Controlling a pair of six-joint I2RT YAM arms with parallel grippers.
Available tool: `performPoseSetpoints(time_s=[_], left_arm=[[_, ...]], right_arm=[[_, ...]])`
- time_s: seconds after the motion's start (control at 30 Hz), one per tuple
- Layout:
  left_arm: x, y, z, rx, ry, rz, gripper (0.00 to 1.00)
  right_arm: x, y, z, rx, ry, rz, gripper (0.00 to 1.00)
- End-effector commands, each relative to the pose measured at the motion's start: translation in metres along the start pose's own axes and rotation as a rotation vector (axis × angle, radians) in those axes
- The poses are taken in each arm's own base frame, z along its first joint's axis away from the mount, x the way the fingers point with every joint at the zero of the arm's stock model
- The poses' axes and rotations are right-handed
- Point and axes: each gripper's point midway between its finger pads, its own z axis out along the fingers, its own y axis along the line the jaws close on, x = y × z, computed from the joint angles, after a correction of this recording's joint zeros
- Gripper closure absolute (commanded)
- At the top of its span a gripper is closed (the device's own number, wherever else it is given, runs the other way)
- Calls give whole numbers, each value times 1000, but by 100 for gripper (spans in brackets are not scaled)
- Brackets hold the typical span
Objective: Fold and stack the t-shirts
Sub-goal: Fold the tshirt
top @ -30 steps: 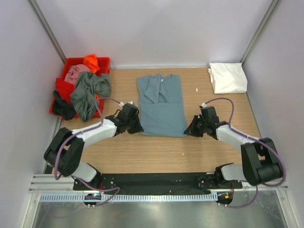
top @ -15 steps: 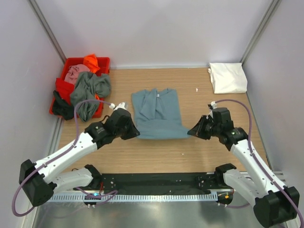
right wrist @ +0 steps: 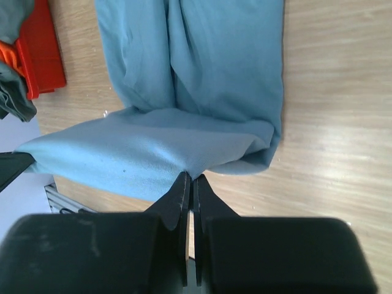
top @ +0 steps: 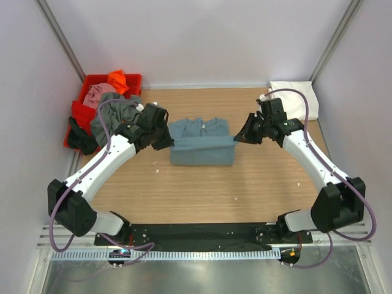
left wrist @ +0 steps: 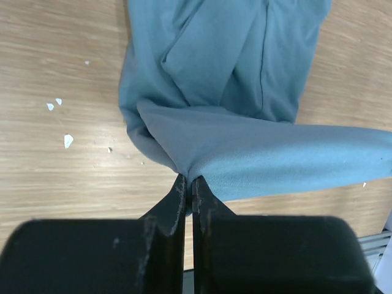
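Left gripper [top: 164,142] is clamped on the left hem corner of the teal t-shirt [top: 202,147]; right gripper [top: 240,136] is clamped on the right corner.

Top view: shirt sits mid-table [top: 202,196], half folded, with the lifted hem stretched between the arms above the body. White t-shirt [top: 300,101] lies folded in the far right corner. The right arm's cable crosses its near edge in this view, can't tell if they touch. Red tub [top: 78,115] at far left holds the grey-green [top: 113,116], pink [top: 98,93] and orange [top: 117,78] ones. Risks: arms out of step means the fold lands skewed, and the cable or elbow could snag the white shirt and drag it.

Left wrist: jaws together on a thin pinch of cloth right at the tips. The under-layer bunches just ahead of the pinch. Risks: the shallow grip slips under tension and the corner drops short, or the bunched layer gets dragged along and creased in. A few white crumbs [left wrist: 67,141] lie on the wood beside the shirt, harmless.

Right wrist: same picture, jaws closed on a small pucker, cloth taut toward the other arm, sleeves lying folded in on the body beneath. Risks: too much cross-pull yanks the fabric out of one pinch, and letting go while high lets the hem flop back or land crooked. Tub corner is well apart, no concern.
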Motion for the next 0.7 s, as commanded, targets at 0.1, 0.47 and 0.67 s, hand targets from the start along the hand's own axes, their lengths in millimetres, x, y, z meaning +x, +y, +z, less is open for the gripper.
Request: performPoseSetpoints(time_s=[0.1,0.47,0.67], left_arm=[[-33,14,17,-60,29,32,100],[-171,18,148,-99,53,8,49],[-170,24,178,-67,173,-114,17]], right_arm=[[-53,15,24,9,-57,-58,99],[-180,0,161,153,-80,26,68],[-229,13,141,123,-190,43,0]])
